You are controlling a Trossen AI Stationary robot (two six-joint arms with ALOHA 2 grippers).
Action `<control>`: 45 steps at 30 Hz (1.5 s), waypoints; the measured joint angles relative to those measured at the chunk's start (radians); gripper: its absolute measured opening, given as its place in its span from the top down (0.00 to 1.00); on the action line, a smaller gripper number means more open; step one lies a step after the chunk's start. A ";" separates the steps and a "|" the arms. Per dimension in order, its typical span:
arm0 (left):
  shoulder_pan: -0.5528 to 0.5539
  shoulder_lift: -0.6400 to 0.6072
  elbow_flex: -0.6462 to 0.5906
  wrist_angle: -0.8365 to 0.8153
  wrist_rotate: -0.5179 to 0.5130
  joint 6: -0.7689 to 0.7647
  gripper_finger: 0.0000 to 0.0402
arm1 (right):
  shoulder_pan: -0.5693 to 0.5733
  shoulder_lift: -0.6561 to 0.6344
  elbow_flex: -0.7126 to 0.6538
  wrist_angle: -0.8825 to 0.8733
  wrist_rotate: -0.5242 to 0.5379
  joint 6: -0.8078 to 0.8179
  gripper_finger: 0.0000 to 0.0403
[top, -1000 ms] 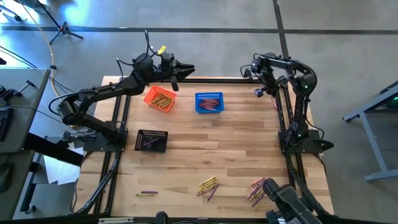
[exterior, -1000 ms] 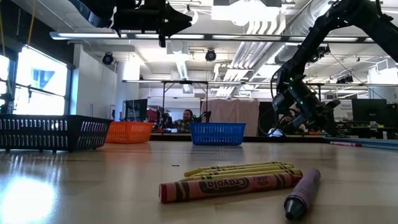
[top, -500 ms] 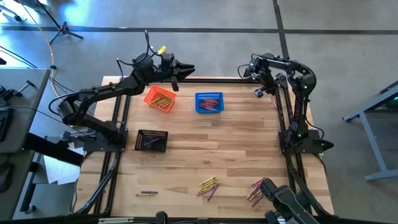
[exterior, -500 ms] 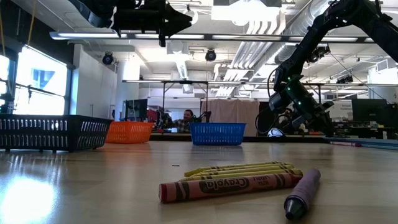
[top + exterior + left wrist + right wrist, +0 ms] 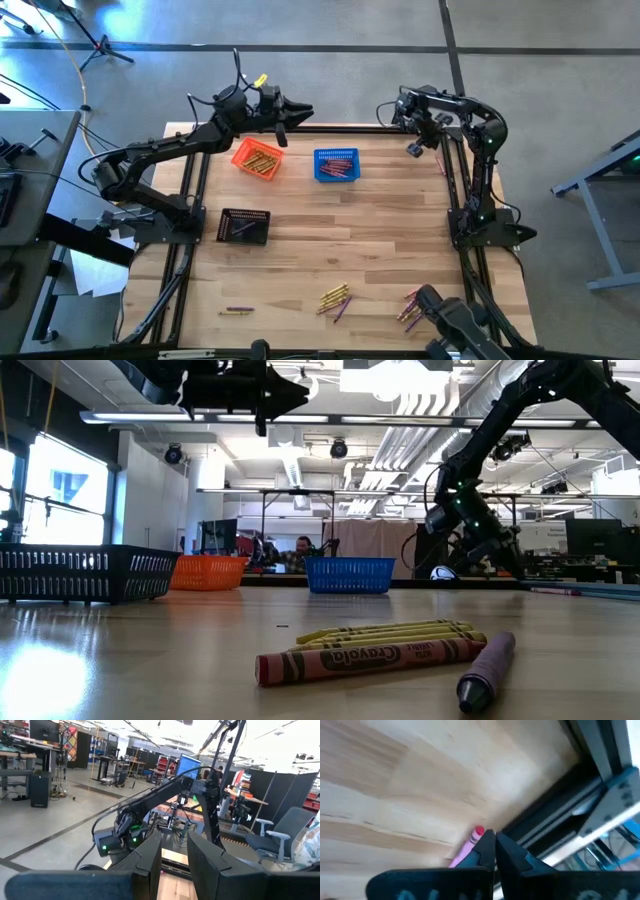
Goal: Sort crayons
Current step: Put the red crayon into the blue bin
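My right gripper (image 5: pixel 495 837) hovers over the table's far right corner (image 5: pixel 412 140), shut and empty beside a pink crayon with a red tip (image 5: pixel 471 845). My left gripper (image 5: pixel 174 851) is held high above the far edge (image 5: pixel 300 112), beside the orange basket (image 5: pixel 257 158). Its fingers stand apart with nothing visible between them. The orange basket holds yellow crayons, the blue basket (image 5: pixel 337 165) red and pink ones, and the black basket (image 5: pixel 244 225) purple ones. Loose crayons lie flat near the front edge: yellow (image 5: pixel 335 298), pink and red (image 5: pixel 410 305), purple (image 5: pixel 237 310). The pink crayon lies on the table just beyond my right gripper's two shut fingers. The crayon's red-tipped end (image 5: pixel 478 831) lies beside the fingertips (image 5: pixel 487 845). The fingers slant down at the table from above. The gripper hides the crayon's other end.
A dark metal frame rail (image 5: pixel 560 815) runs along the far edge right by my right gripper, and more rails run down both sides (image 5: pixel 465 190). In the low view, crayons lie close to the camera (image 5: pixel 380 655). Bare wood (image 5: pixel 350 240) spans the table's middle.
My right gripper has rolled about its own axis and drifted a little. My left arm has kept still.
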 joint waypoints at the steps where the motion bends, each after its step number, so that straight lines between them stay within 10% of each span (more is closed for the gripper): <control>1: 0.000 0.000 0.000 -0.006 0.000 0.000 0.80 | -0.008 0.001 0.004 0.001 -0.021 -0.006 1.00; 8: 0.000 0.000 0.000 -0.093 0.000 -0.002 0.80 | -0.048 0.098 0.054 -0.049 -0.124 0.006 1.00; 17: 0.000 0.000 0.000 -0.124 0.000 -0.001 0.80 | -0.040 0.261 0.185 -0.213 0.080 0.047 1.00; 31: 0.000 0.000 0.000 -0.128 0.000 -0.035 0.80 | -0.075 0.274 0.221 -0.289 -0.098 -0.109 1.00; 45: -0.001 -0.002 0.000 -0.129 0.000 -0.055 0.80 | -0.052 0.271 0.151 -0.280 -0.011 -0.267 1.00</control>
